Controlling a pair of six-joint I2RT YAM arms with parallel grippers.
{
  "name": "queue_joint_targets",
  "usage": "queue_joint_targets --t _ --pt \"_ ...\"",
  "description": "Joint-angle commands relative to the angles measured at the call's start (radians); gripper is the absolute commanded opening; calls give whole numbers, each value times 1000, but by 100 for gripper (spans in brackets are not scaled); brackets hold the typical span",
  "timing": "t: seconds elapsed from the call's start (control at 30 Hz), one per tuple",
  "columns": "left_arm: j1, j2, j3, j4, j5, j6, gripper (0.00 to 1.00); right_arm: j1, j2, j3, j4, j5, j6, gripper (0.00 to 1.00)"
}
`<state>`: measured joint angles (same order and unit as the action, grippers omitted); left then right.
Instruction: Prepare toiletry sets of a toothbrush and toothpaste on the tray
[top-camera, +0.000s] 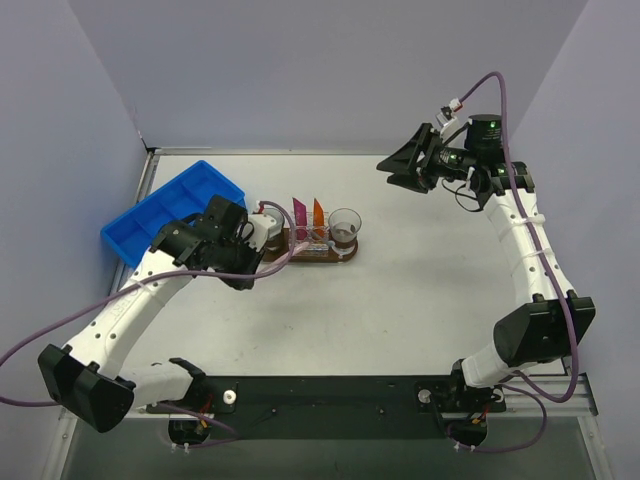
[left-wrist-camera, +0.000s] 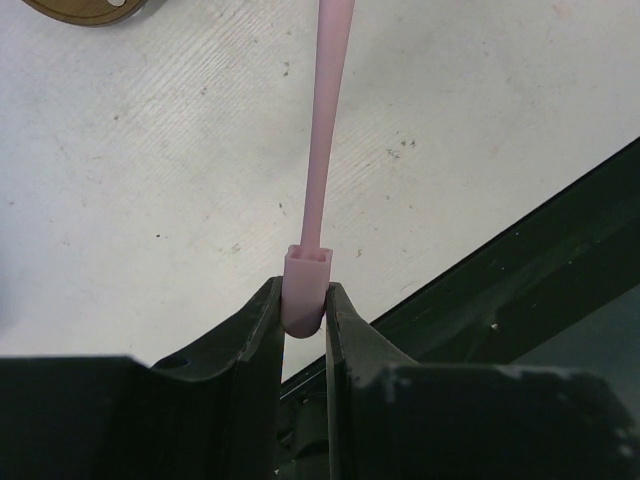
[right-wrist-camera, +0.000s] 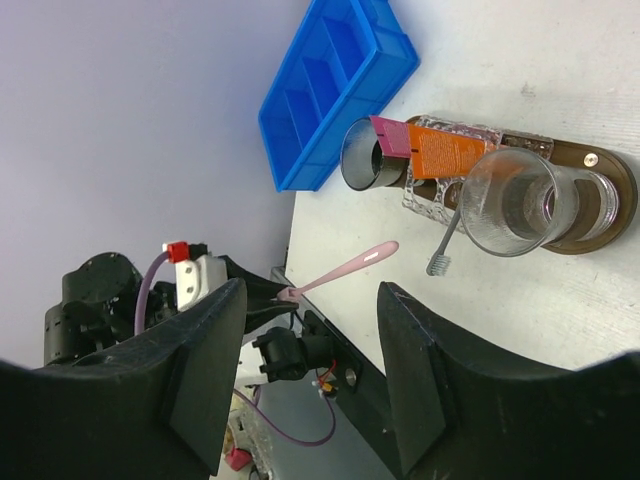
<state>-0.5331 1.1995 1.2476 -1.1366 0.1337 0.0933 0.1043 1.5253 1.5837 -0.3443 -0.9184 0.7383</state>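
My left gripper is shut on the blunt end of a pink toothbrush, which points away over the white table; it also shows in the right wrist view. In the top view this gripper sits just left of the dark-brown tray. On the tray stand an orange and a magenta toothpaste tube in a clear holder, a dark cup and a glass cup. A grey toothbrush leans out of the holder. My right gripper is open and empty, raised at the back right.
A blue plastic bin with compartments stands at the back left, close behind my left arm. The black rail along the table's near edge runs on the near side of my left gripper. Grey walls close the table's back and sides.
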Motion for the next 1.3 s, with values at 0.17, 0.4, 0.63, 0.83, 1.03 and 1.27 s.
queue_joint_targets --t 0.17,0.4,0.63,0.83,1.03,1.27 --pt "116 64 22 28 -14 65 0 -9 -40 15 13 4 -23 50" --pt "113 147 90 -8 -57 69 0 -15 -14 33 14 -7 -25 50" --pt "102 202 159 -34 -92 56 0 -21 7 67 24 -11 -28 50" --pt "88 247 191 -46 -121 54 0 -28 7 61 25 -16 -28 50" --pt "70 278 220 -49 -123 52 0 -35 1 42 25 -16 -31 50" --pt "53 324 265 -58 -126 51 0 -41 -2 36 25 -19 -33 50"
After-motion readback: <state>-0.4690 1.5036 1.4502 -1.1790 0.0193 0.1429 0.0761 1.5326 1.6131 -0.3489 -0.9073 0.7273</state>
